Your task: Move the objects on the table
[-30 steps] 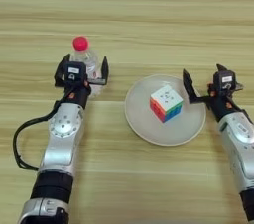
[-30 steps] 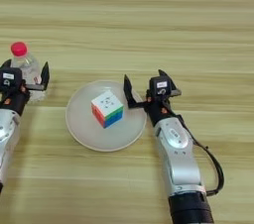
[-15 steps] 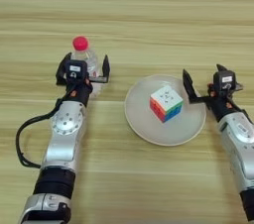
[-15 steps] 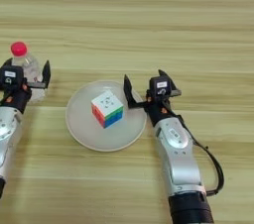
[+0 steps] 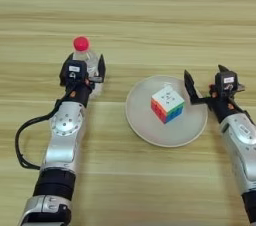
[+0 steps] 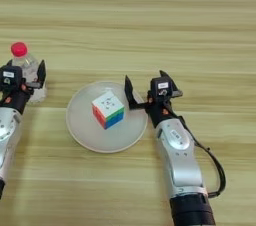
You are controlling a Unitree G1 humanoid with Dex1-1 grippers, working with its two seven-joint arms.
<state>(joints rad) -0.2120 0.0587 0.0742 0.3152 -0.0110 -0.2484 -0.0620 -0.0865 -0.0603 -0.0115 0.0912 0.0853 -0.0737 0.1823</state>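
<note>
The left gripper [image 5: 86, 72] is closing its spread fingers around the bottle [image 5: 87, 65]; next, probably squeezing and lifting.

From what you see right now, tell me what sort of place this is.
Probably a robot test bench: a bare wood-grain table holding only a few practice props, a puzzle cube on a white plate and a small red-capped bottle, with nothing homely around.
</note>
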